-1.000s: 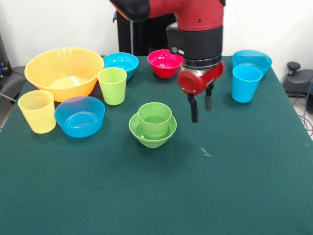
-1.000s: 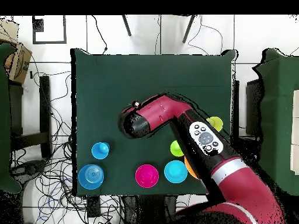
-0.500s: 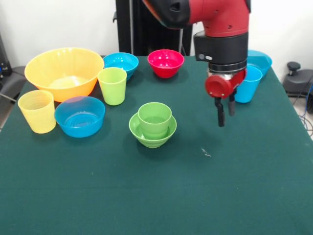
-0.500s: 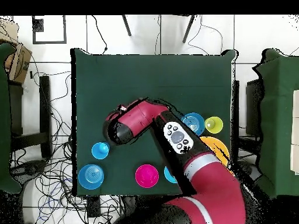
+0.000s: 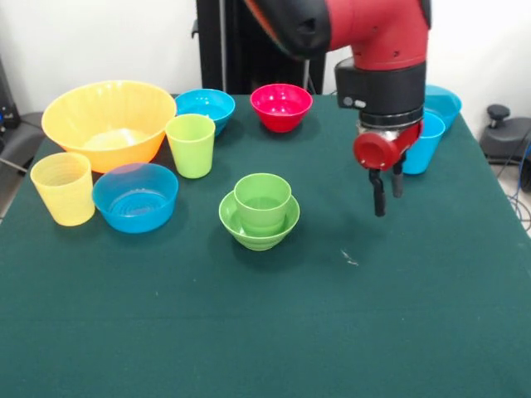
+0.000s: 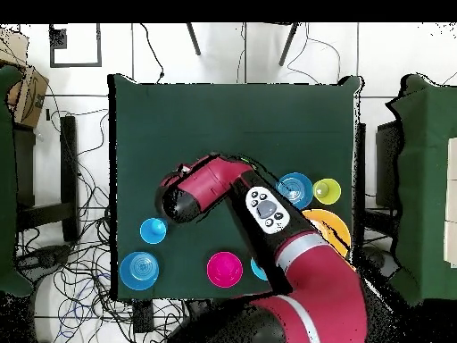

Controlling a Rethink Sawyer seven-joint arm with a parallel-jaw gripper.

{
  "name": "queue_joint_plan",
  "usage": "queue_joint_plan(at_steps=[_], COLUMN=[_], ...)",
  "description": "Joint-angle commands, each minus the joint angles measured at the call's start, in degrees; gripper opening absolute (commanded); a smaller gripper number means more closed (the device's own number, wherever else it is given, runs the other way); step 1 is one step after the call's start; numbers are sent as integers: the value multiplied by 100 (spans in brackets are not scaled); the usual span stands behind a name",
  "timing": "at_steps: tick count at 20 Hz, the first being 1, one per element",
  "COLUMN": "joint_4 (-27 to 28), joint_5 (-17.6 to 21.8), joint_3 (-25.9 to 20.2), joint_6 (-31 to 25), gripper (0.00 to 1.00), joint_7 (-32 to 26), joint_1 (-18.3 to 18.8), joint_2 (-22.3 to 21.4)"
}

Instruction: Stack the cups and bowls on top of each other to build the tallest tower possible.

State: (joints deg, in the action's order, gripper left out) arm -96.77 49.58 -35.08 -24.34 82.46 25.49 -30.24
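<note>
Sky-blue cup (image 5: 421, 143) at the table's (image 5: 274, 332) back right looks like the next pick: gripper (image 5: 386, 192) hangs empty, fingers slightly apart, just beside it, so centre over the rim before descending, then carry to the green tower (image 5: 260, 211) mid-table.

The tower (image 5: 259, 213) stood near the middle of the table (image 5: 265, 332): a green cup upright inside a small green bowl. The large yellow-orange bowl (image 5: 108, 122) sat at the far left corner, with the pale yellow cup (image 5: 63, 188) at the left edge in front of it. A wide blue bowl (image 5: 135, 196) lay just beside that cup. The yellow-green cup (image 5: 191, 145) stood upright behind it. A small blue bowl (image 5: 206, 106) and a red bowl (image 5: 280, 106) sat along the far edge. The sky blue cup (image 5: 423, 143) and another blue bowl (image 5: 440, 101) occupied the far right corner, partly hidden.
</note>
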Motion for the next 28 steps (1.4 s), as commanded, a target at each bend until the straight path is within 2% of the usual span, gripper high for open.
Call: queue_joint_plan(at_steps=[1,3,8,11,15,21,28], joint_4=[249,212,27,45,-51,-61,-112], joint_5=[-83,-147,-342,-30,356,529,360], joint_3=[44,-90,-704,-1033,-1209,-1015,-837], joint_6=[767,845,933,1565,2277,2770,2851], gripper=[100,100,100,100,100,100,100], joint_7=[502,399,-68,-86,144,338,493], joint_1=[605,777,1527,1901,2127,2002,1753], joint_2=[863,1008,1439,2042,2382,2354,2137])
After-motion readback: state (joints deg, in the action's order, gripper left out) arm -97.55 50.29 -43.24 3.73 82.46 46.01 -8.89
